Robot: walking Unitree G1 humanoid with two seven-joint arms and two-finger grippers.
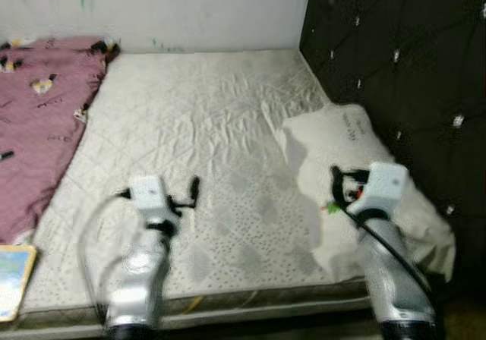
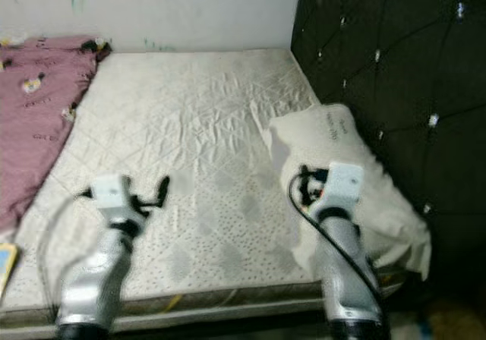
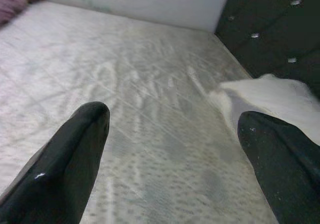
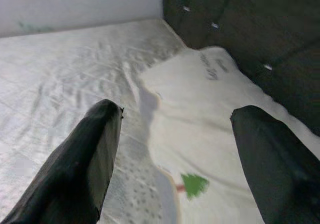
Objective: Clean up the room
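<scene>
A bare white quilted mattress (image 1: 197,120) lies before me. A white pillow (image 1: 342,139) with a small green tree print (image 4: 194,184) rests at its right side, against the dark tufted headboard (image 1: 402,51). A crumpled pink blanket (image 1: 38,120) covers the mattress's left part. My left gripper (image 3: 172,116) hovers open over the bare mattress near the front edge, holding nothing. Well above and short of the pillow, my right gripper (image 4: 178,110) is open too, one finger (image 4: 95,154) towards the mattress and the other towards the pillow.
A white wall (image 1: 190,10) runs behind the bed. A flat, colourful book-like object (image 1: 14,279) lies at the front left corner beside the blanket. The mattress's front edge (image 1: 250,298) is just below my arms.
</scene>
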